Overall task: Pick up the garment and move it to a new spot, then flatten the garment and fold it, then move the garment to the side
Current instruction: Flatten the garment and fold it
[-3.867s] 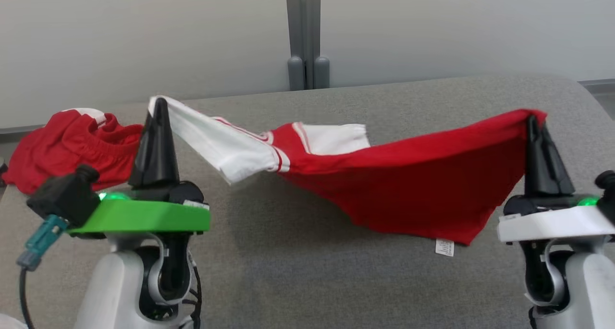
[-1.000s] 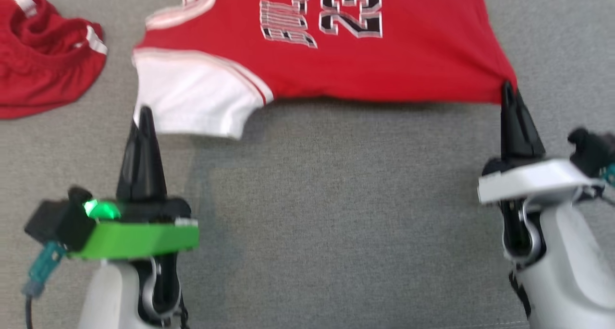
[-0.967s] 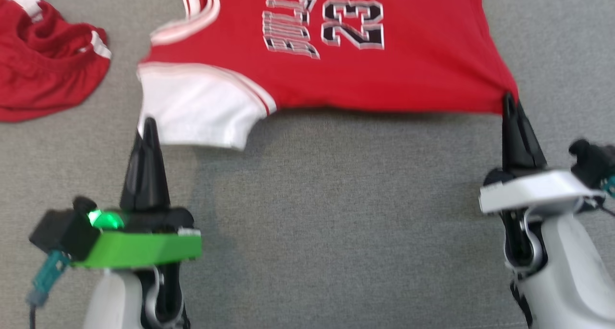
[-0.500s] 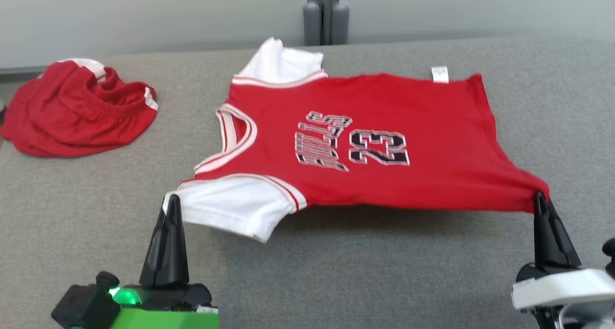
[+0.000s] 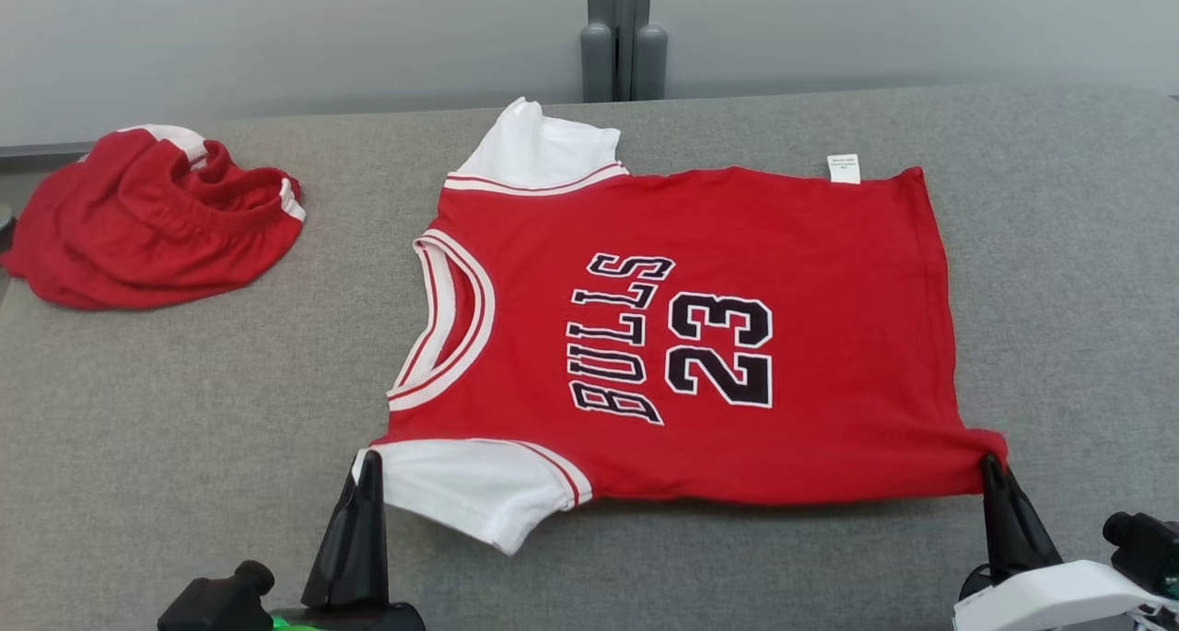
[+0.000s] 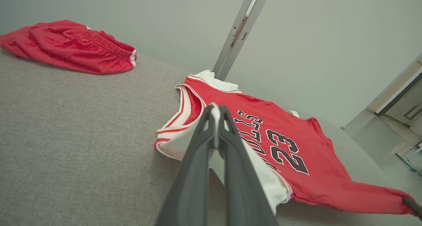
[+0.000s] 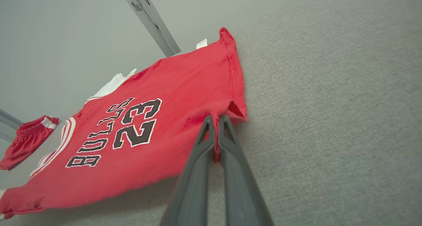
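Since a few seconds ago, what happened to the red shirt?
The shirt hung bunched in the air; now it lies spread on the table, number up, near edge lifted. Same as before: left pincer pinches the white sleeve, right pincer the hem corner, and the shorts lie far left.

left gripper (image 6: 216, 108) jaws pinch jersey (image 6: 324, 171) sleeve | shorts (image 6: 75, 48) well apart on grey surface (image 6: 66, 137)

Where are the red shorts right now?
In the head view the shorts lie bunched at the far left of the table, apart from the jersey to their right.
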Robot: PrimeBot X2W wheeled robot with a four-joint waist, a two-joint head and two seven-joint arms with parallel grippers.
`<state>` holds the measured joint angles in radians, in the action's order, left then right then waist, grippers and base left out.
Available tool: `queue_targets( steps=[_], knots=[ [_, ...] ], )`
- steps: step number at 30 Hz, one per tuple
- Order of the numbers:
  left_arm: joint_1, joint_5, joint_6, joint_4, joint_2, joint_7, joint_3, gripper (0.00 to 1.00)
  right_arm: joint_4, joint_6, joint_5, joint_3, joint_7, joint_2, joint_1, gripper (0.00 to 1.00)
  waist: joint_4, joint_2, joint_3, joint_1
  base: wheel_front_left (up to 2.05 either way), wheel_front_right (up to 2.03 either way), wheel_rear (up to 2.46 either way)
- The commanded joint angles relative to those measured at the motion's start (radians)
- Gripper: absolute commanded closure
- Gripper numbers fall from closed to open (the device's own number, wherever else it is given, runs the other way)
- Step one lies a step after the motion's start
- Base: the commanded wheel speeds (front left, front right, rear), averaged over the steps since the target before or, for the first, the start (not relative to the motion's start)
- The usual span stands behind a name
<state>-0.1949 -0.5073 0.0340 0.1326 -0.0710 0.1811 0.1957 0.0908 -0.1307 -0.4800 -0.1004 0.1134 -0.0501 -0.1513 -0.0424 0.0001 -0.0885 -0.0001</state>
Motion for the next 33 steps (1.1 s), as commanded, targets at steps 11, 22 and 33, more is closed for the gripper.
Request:
queue_targets(
  steps=[11,22,33],
  knots=[
    [0.198,0.013,0.029,-0.135,-0.015,0.023,0.002,1.00,0.119,0.000,-0.047,0.048,0.062,-0.001,0.142,1.00,0.032,-0.0001,-0.099,0.0001,0.00,0.00,0.00],
    [0.565,0.046,0.055,-0.389,-0.001,0.069,0.006,1.00,0.216,0.000,-0.043,0.038,0.094,-0.001,0.326,1.00,0.066,-0.0001,-0.219,0.0001,0.00,0.00,0.00],
    [0.753,0.064,0.069,-0.621,0.008,0.084,-0.012,1.00,0.307,0.000,-0.057,0.071,0.132,-0.001,0.422,1.00,0.102,-0.0001,-0.269,0.0001,0.00,0.00,0.00]
  ],
)
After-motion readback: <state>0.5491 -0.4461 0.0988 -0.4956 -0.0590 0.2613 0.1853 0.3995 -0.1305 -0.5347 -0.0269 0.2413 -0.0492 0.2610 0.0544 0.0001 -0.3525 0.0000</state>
